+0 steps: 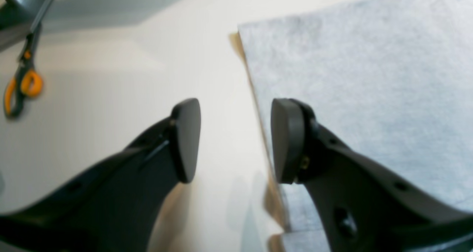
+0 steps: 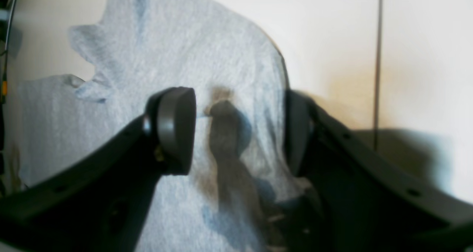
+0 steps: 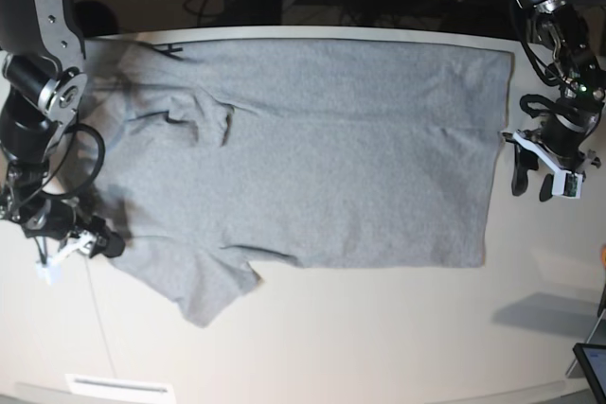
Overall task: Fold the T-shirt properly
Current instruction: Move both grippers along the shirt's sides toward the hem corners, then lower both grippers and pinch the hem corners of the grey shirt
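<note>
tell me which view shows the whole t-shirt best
The base view: the T-shirt lies spread flat on the table, both sleeves and the hem visible. The left wrist view shows only a blurred corner of it; the right wrist view shows bunched grey fabric between the right gripper's fingers.

Both wrist views soft and blurred. T-shirt cut off at the right wrist view's top and bottom edges, partly hidden behind the right hand. Orange-handled scissors smeared, blades indistinct. Right hand in base view too small to judge its grip.
</note>
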You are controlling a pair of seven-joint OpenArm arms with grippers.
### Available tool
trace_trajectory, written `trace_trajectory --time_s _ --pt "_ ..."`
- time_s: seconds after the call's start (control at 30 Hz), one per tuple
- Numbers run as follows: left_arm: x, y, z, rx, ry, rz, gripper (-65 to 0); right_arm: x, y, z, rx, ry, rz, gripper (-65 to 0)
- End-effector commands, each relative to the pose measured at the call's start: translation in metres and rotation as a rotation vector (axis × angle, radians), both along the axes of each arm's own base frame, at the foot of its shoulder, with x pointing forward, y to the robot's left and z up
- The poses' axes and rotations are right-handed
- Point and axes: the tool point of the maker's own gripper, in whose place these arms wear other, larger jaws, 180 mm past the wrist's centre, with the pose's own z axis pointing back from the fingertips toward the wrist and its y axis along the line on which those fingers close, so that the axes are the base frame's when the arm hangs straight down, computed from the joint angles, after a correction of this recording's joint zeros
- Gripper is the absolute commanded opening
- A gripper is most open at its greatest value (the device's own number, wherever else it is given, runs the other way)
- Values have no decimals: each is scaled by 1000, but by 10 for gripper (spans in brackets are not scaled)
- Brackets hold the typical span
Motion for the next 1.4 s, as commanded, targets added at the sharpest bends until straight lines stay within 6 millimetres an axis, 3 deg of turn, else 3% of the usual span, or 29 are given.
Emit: trace_trajectory --time_s 0.0,0.23,0.37,0.5,0.67,0.83,1.07,1.37 --pt "12 7 20 4 -64 4 -343 8 -7 12 -18 -23 1 -340" --pt "37 32 20 -49 -72 63 -339 9 -7 12 -19 -23 2 -453" --pt "59 49 30 -86 -95 100 -338 9 -7 12 -19 -23 2 -646" --pt "79 60 24 -173 -94 146 -319 9 -7 13 -19 -25 2 -647" --pt "99 64 20 -267 -95 180 -197 9 -7 13 -19 -25 2 -649" --pt "117 60 10 -373 -78 207 -178 9 -7 13 -19 -24 3 -649" --pt "145 18 -14 -407 52 119 -176 9 -7 13 -21 -24 2 -649" --pt "161 2 -13 -473 58 114 -181 8 -11 13 -26 -23 -1 -649"
